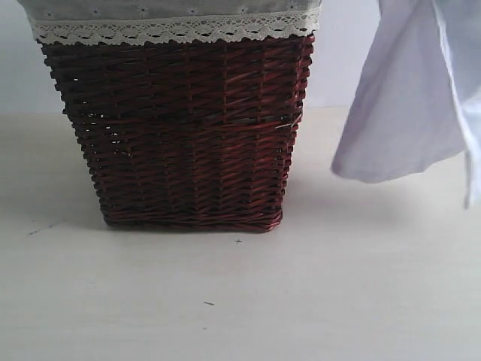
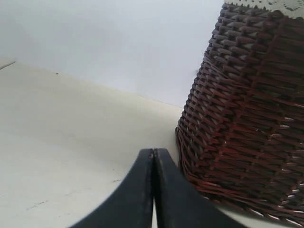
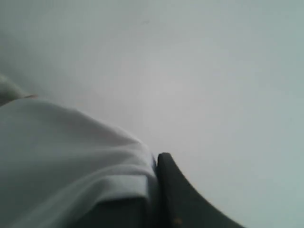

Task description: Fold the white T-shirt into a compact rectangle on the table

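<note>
T-shirt (image 1: 406,105), white, hangs in the air at the right of the exterior view. Its lowest rounded edge ends above the table (image 1: 338,293), and no part of it is seen touching. The cloth falls in loose drapes, with a hem strip running down the far right. No lettering or neck tag shows, so I cannot tell which part of the garment I have.

Right claw (image 3: 151,183): pinched tight on a fold of the T-shirt. The right wrist view shows white cloth bunched against the inner face of my one visible black finger. The other finger is hidden under the fabric. This claw is out of frame in the exterior view.

Left claw (image 2: 153,161): tips pressed together, nothing between them. It is held well above the table, a little short of the basket (image 1: 188,135), apparently not touching it.

Basket: dark wicker with lace trim (image 1: 173,30) at the rim, upright on the table. It stands to the left of the hanging T-shirt and apart from it.

Status, my judgement: folding has not begun.
- Done: the T-shirt is gripped and held up at one point only.
- Left to do: lower it and spread it flat on the open table in front of the basket.
- Then turn in the sleeves and sides and fold the body into a rectangle.

With a single grip the cloth may land bunched. A second hold from my left claw seems called for.
</note>
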You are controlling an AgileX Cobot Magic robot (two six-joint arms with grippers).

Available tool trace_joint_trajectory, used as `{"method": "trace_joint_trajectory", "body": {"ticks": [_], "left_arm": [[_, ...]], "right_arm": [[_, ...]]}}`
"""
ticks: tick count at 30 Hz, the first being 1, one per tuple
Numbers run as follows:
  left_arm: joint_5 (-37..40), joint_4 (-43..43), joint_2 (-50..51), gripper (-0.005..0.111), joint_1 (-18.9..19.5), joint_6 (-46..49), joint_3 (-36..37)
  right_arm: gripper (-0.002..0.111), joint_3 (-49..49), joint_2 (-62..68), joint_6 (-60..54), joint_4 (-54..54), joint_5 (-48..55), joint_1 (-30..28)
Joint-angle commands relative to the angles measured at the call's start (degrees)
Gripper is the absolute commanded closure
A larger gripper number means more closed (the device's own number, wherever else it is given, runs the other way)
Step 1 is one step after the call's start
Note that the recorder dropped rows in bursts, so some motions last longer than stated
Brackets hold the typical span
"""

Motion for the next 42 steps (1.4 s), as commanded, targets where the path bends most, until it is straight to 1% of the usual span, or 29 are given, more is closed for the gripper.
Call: {"method": "trace_joint_trajectory", "body": {"ticks": [1, 3, 4, 6, 9, 10, 11, 13, 15, 19, 20, 21, 22, 24, 26, 31, 33, 35, 36, 40, 42], "left_arm": [[-0.04, -0.17, -0.32, 0.107, -0.09, -0.25, -0.07], [-0.04, -0.17, -0.32, 0.107, -0.09, -0.25, -0.07], [-0.04, -0.17, -0.32, 0.107, -0.09, -0.25, -0.07], [-0.04, -0.17, -0.32, 0.107, -0.09, -0.25, -0.07], [-0.04, -0.17, -0.32, 0.107, -0.09, -0.25, -0.07], [-0.04, -0.17, -0.32, 0.107, -0.09, -0.25, -0.07], [-0.04, -0.17, -0.32, 0.107, -0.09, -0.25, -0.07], [-0.04, -0.17, -0.32, 0.107, -0.09, -0.25, -0.07], [-0.04, -0.17, -0.32, 0.107, -0.09, -0.25, -0.07], [-0.04, -0.17, -0.32, 0.107, -0.09, -0.25, -0.07], [-0.04, -0.17, -0.32, 0.107, -0.09, -0.25, -0.07], [-0.04, -0.17, -0.32, 0.107, -0.09, -0.25, -0.07], [-0.04, -0.17, -0.32, 0.107, -0.09, -0.25, -0.07], [-0.04, -0.17, -0.32, 0.107, -0.09, -0.25, -0.07], [-0.04, -0.17, -0.32, 0.107, -0.09, -0.25, -0.07], [-0.04, -0.17, -0.32, 0.107, -0.09, -0.25, -0.07], [-0.04, -0.17, -0.32, 0.107, -0.09, -0.25, -0.07], [-0.04, -0.17, -0.32, 0.107, -0.09, -0.25, -0.07], [-0.04, -0.17, -0.32, 0.107, -0.09, -0.25, -0.07], [-0.04, -0.17, -0.32, 0.107, -0.09, -0.25, -0.07], [-0.04, -0.17, -0.32, 0.107, -0.09, -0.25, -0.07]], "right_arm": [[0.108, -2.1, -1.77, 19.68, -18.38, -0.91, -0.17], [0.108, -2.1, -1.45, 29.3, -26.25, 4.28, -0.17], [0.108, -2.1, -0.9, 29.82, -27.07, 7.71, -0.17], [0.108, -2.1, 0.85, 26.47, -24.39, 14.28, -0.17], [0.108, -2.1, 3.24, 13.41, -14.62, 25.35, -0.17], [0.107, -2.1, 4.14, 12.55, -13.77, 28.59, -0.17], [0.106, -2.1, 4.88, 14.3, -14.44, 30.18, -0.17], [0.099, -2.1, 6.73, 20.73, -20.99, 30.18, -0.17], [0.088, -0.15, 7.35, 27.14, -26.6, 30.18, -0.17], [0.066, 6.44, 7.44, 27.31, -29.55, 30.18, -0.17], [0.063, 7.69, 7.79, 27.31, -30.5, 30.18, -0.17], [0.061, 9.47, 8.26, 27.54, -33.62, 30.18, -0.17], [0.061, 10.54, 8.71, 28.64, -36.73, 30.18, -0.17], [0.061, 12.97, 10.11, 37.08, -47.5, 30.18, -0.73], [0.063, 14.91, 11.06, 41.64, -52.78, 30.18, -2.21], [0.069, 15.03, 14.14, 41.67, -45.18, 30.18, -7.96], [0.069, 15.03, 14.56, 41.07, -43.55, 30.18, -8.55], [0.069, 14.84, 14.56, 37.69, -38.76, 30.18, -8.38], [0.069, 14.23, 14.41, 35.49, -34.49, 30.18, -8.08], [0.069, 12.43, 13.97, 18.24, -10.95, 30.18, -4.93], [0.069, 12.43, 13.74, 11.5, -1.09, 30.18, -2.8]]}}
